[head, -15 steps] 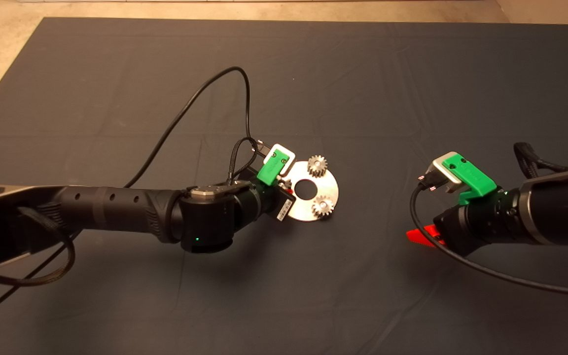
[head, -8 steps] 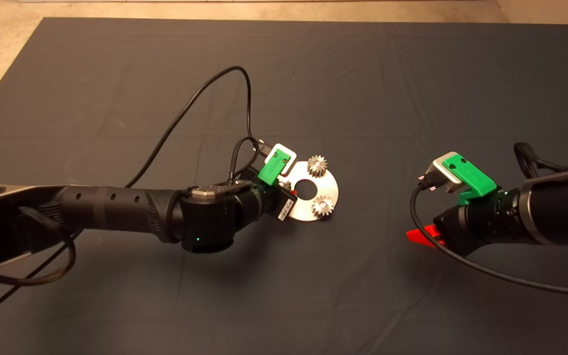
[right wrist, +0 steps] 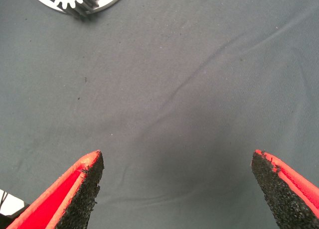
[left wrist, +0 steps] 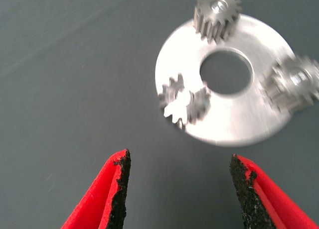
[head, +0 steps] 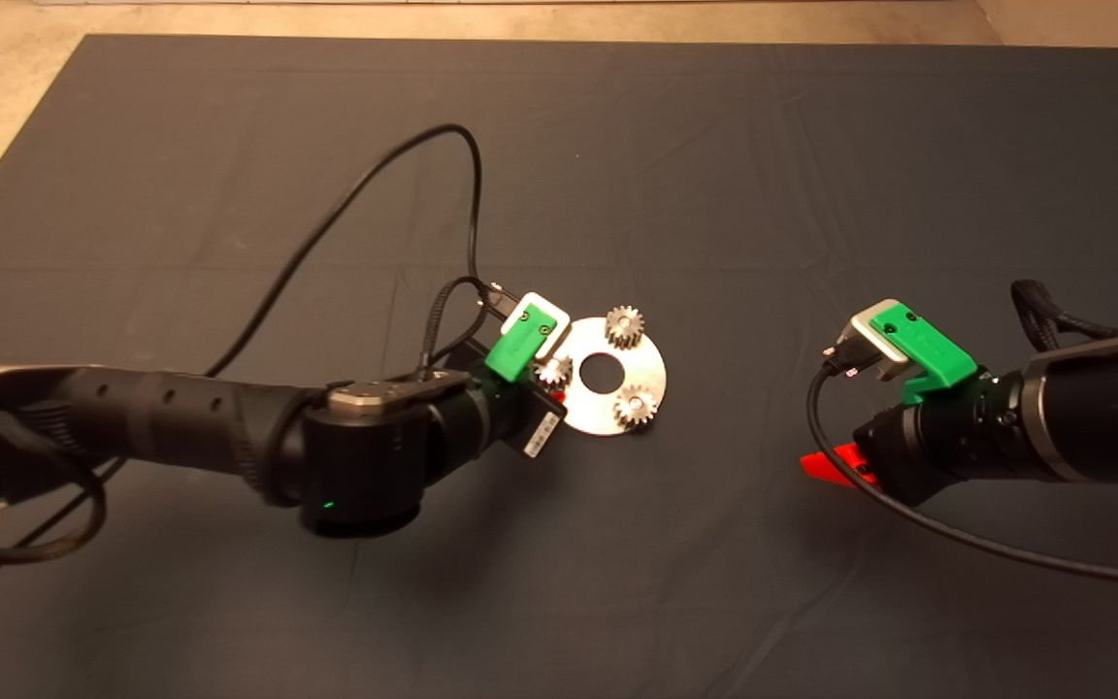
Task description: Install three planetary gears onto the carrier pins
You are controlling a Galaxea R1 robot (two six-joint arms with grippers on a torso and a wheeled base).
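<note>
While the left gripper (left wrist: 177,189) hangs with its jaws spread wide and nothing between them, the nearest of the planetary gears (left wrist: 183,105) lies just beyond the gap, a little toward the left-hand finger (left wrist: 115,189), free of both pads. That gear sits at the near edge of the carrier disc (left wrist: 234,122); it shows smeared in the left wrist view, so whether it is seated flat and fully down on its pin cannot be told, though the head view shows it (head: 553,370) standing on the disc (head: 656,367) right beside the green gripper body. Past it, across the large central hole, a second gear (left wrist: 217,14) sits on the far side of the disc, and a third (left wrist: 293,84) rests off toward the right-hand finger's side; each has a bright stud end showing in its bore, which reads as the carrier pins coming through. All three gears thus appear to be on the disc, one per pin, and the installing looks essentially done; what may remain is confirming the nearest gear is properly dropped home. Well apart across the mat (head: 714,146), the right gripper (right wrist: 177,189) waits raised with its jaws also wide and empty, only the disc's rim and one gear (right wrist: 79,2) showing far beyond its fingers.
</note>
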